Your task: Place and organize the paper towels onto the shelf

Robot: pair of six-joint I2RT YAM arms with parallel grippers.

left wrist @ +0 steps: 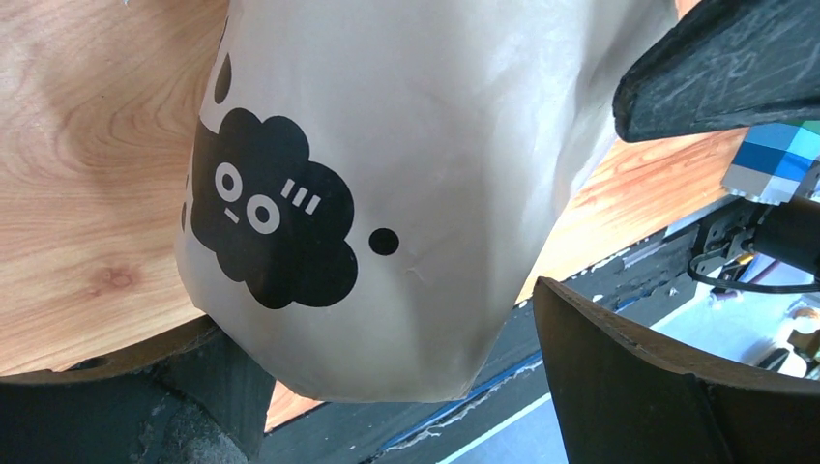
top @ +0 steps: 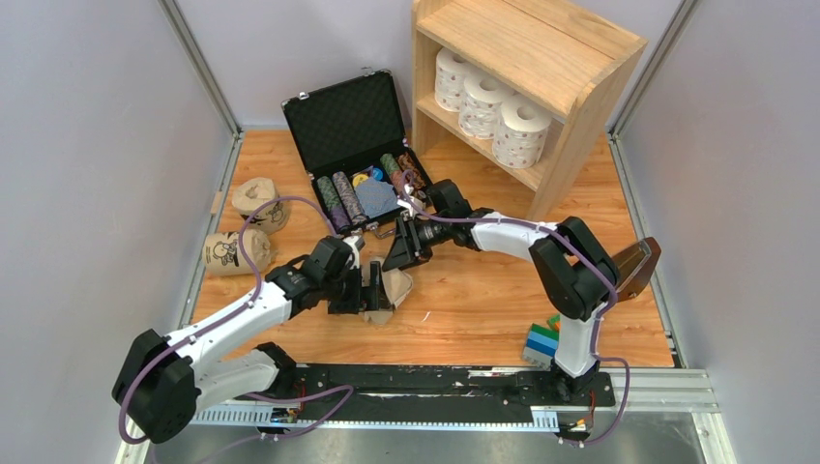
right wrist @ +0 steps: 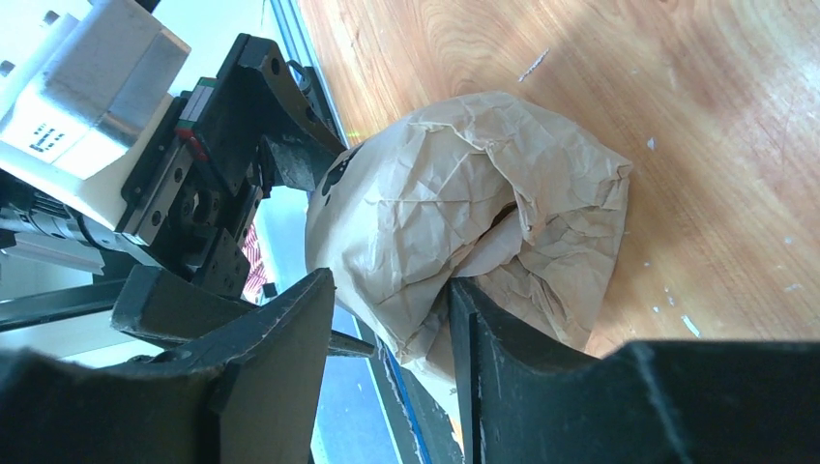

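A tan paper towel roll with a black cartoon cloud (left wrist: 406, 174) sits between my left gripper's (left wrist: 387, 319) fingers, which stand open at its sides. In the top view this roll (top: 396, 287) is at the table's middle front, beside the left gripper (top: 375, 290). My right gripper (top: 399, 253) is open at the roll's crumpled end (right wrist: 483, 193). One right finger (right wrist: 503, 367) pokes into the folds, the other (right wrist: 271, 358) stands clear outside. Three white rolls (top: 482, 103) stand on the shelf's (top: 527, 39) inner board. Two tan rolls (top: 256, 200) (top: 230, 253) lie at the far left.
An open black case (top: 353, 121) with striped poker-chip rows (top: 340, 201) lies left of the shelf, just behind the right gripper. Blue and green blocks (top: 541, 338) sit by the right arm's base. A brown object (top: 640, 263) stands at the right edge.
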